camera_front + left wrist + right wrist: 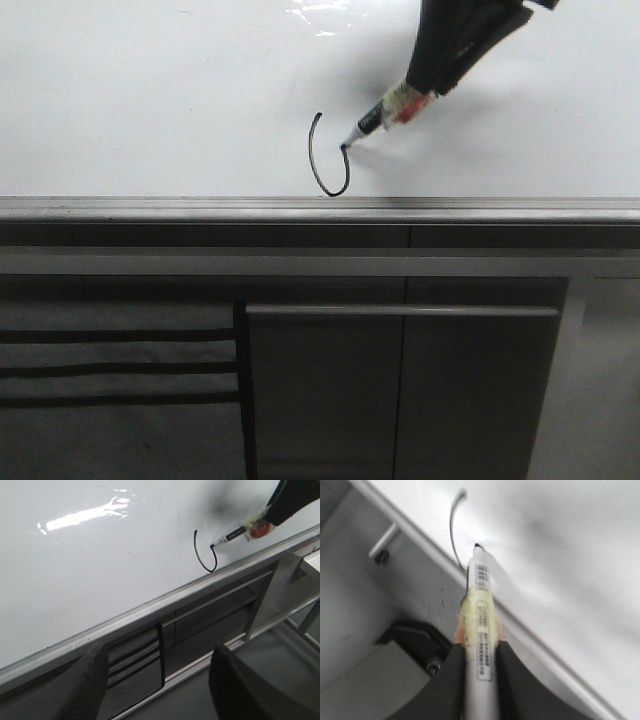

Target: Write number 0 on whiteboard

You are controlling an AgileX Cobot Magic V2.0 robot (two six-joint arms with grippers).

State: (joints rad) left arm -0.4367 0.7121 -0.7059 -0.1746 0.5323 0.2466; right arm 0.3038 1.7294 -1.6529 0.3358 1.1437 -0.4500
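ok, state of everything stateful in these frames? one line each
number 0: unfinished, left side and bottom curve drawn, right side open.
marker pen: uncapped, tilted, tip on the whiteboard at the stroke's end.
whiteboard: mostly blank, glare near the top.
right gripper: shut on the marker pen.
left gripper: open, empty, off the board.

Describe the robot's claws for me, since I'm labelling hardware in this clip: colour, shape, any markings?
Both are black. The right claw has two smooth, rounded, tapering fingers. The left claw has broad dark fingers, one with a finely ribbed surface. No cables, logos or markings show on either.
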